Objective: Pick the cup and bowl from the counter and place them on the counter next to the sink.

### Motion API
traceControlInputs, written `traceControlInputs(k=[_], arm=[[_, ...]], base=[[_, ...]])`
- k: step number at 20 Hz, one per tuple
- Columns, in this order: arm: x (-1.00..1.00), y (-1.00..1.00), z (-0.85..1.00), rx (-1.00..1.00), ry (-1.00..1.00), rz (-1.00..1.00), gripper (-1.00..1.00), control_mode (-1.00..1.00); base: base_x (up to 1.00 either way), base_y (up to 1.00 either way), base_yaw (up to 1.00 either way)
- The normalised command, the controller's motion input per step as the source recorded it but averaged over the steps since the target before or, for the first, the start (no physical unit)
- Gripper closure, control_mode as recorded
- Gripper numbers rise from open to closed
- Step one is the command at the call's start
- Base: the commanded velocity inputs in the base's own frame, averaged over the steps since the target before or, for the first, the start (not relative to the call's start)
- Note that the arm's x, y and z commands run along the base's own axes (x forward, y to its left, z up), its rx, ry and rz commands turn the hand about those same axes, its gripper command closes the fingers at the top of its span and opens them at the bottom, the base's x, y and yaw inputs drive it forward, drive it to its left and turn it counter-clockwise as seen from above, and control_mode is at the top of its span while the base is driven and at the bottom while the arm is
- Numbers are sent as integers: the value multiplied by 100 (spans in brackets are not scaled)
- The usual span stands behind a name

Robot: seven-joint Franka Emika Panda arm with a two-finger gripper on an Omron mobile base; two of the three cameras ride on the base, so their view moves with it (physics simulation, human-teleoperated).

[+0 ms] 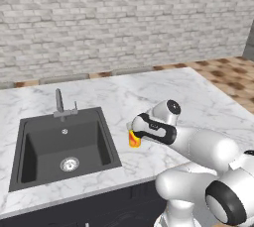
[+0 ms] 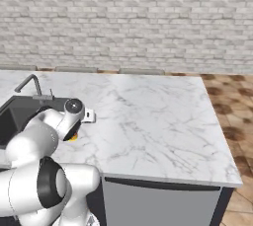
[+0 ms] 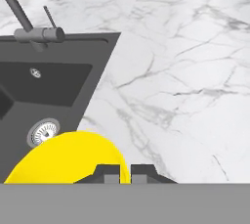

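Closest to the lens in the hand view, the small yellow tumbler-shaped cup (image 3: 68, 158) fills the lower left of the frame, with the gripper (image 3: 125, 173) at bottom centre, its two dark tips nearly touching, closed on the cup's rim. In the left base view the cup (image 1: 134, 139), yellow with red-orange swirls, sits at frame centre under the white arm's wrist, just right of the dark grey rectangular sink (image 1: 62, 149), over the white grey-veined marble table (image 1: 149, 92). Whether it touches the marble cannot be told. A round metal drain (image 1: 69, 163) lies in the basin at lower left, and a grey faucet (image 1: 60, 103) stands at its far edge. Pale brick wall (image 1: 124, 18) spans the top.
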Motion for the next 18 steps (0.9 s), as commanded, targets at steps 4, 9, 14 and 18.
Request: traceControlInputs(k=[4,9,14,18], arm=[[0,5,-24,-2,0,0,100,-100],[0,5,-26,-3,0,0,100,-100],[0,1,-30,-3,0,0,100,-100],[0,0,-35,-2,0,0,100,-100]], base=[[0,0,0],[0,0,0],[0,0,0],[0,0,0]])
